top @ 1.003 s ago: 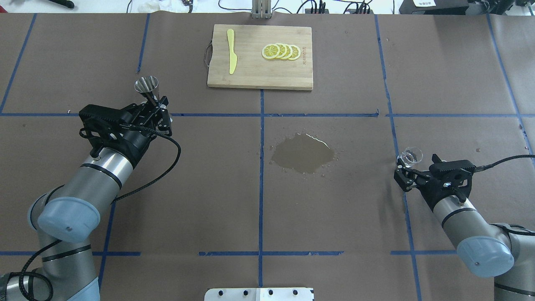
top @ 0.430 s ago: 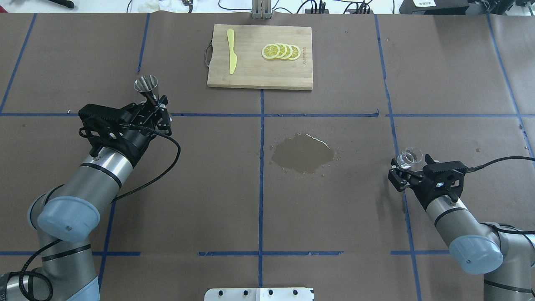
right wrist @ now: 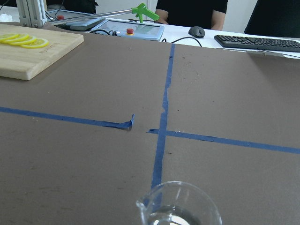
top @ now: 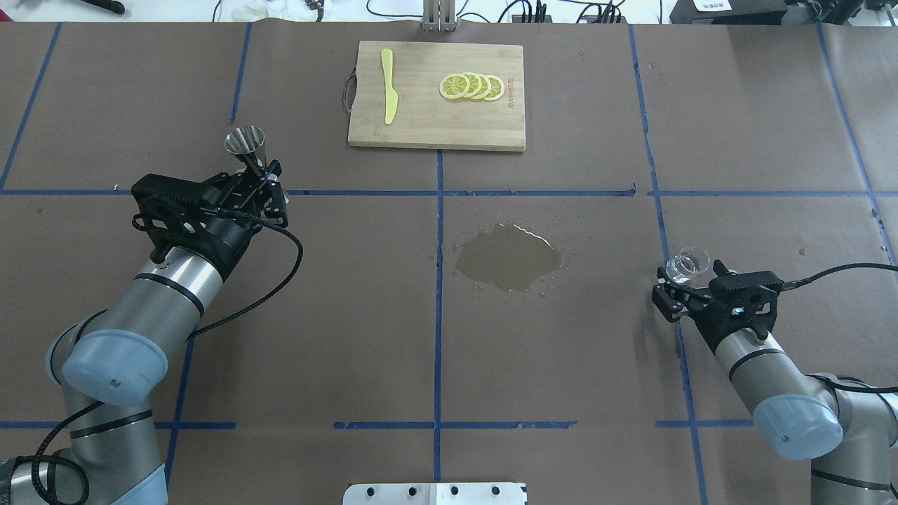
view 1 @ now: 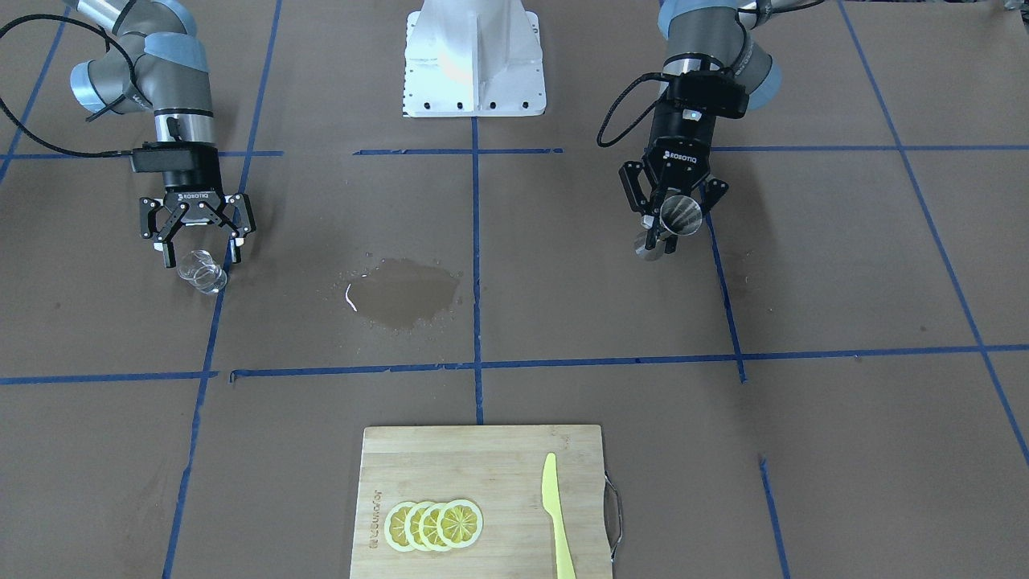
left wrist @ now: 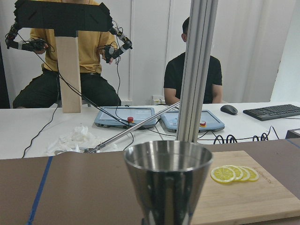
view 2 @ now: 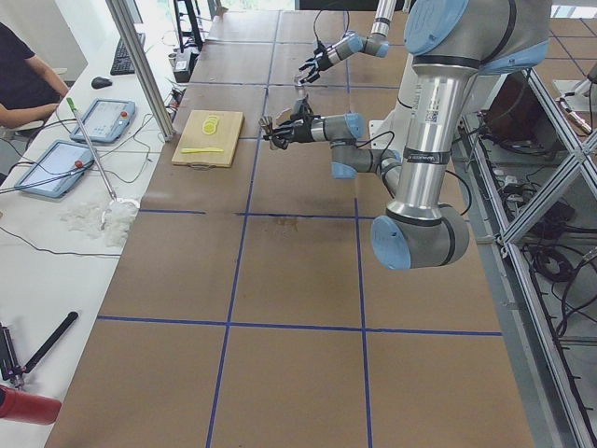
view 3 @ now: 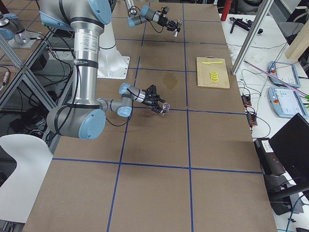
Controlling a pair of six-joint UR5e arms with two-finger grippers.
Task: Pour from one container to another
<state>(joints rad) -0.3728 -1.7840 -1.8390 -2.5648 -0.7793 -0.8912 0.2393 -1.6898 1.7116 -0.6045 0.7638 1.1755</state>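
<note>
The steel jigger (top: 245,140) is upright off the table at the left, and my left gripper (top: 265,179) is shut on its narrow waist. Its upper cone (left wrist: 166,183) fills the bottom of the left wrist view, and across the table it shows as jigger (view 1: 682,215). The small clear glass cup (top: 687,264) stands at the right on the paper. My right gripper (top: 689,283) is open just behind it, fingers spread wider than the cup (view 1: 202,273) and not gripping it. Only the cup's rim (right wrist: 178,206) shows in the right wrist view.
A wet puddle (top: 508,256) darkens the brown paper between the arms. At the far middle lies a wooden cutting board (top: 421,123) with lemon slices (top: 471,86) and a yellow plastic knife (top: 388,84). Blue tape lines grid the table.
The right arm has lowered slightly, its open gripper staying close to the glass cup. The left arm and jigger have hardly moved.
</note>
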